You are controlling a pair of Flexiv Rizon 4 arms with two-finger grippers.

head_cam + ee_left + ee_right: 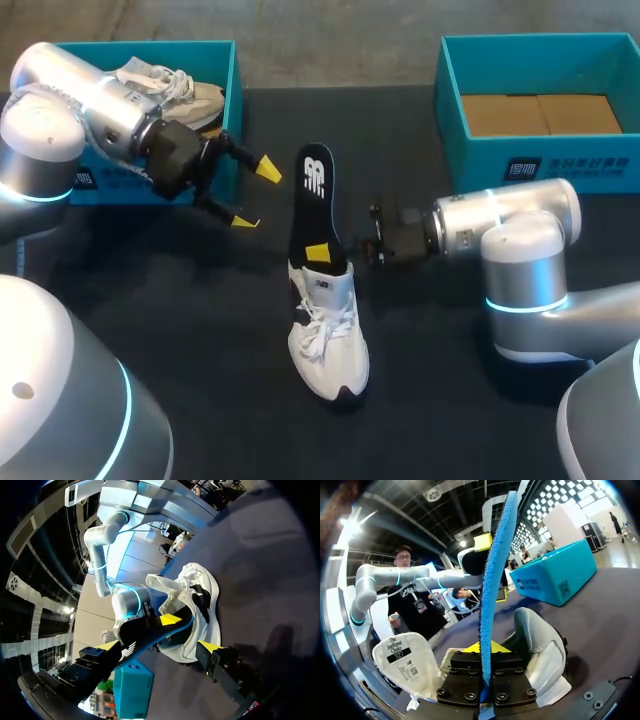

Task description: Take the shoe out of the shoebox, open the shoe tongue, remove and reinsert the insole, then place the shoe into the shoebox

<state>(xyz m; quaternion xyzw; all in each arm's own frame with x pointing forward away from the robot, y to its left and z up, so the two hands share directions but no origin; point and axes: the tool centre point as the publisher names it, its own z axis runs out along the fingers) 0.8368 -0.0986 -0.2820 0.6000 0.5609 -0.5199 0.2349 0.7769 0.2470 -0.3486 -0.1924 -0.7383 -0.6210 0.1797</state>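
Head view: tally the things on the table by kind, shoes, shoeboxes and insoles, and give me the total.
Shoes: 2, the white shoe on the table and the second shoe inside the left shoebox
Shoeboxes: 2, the left shoebox and the right shoebox
Insoles: 1, the insole sticking up out of the white shoe
Total: 5

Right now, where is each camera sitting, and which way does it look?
Head view: above and behind the robot, looking down on the table; my left arm and right arm enter from the sides.
Left wrist view: on the left wrist, facing along the open left gripper toward the shoe and the insole; the right arm shows beyond.
Right wrist view: on the right wrist, facing along the right gripper, shut on the insole, toward the left arm and a blue box.
Shared: all three show shoe and insole.
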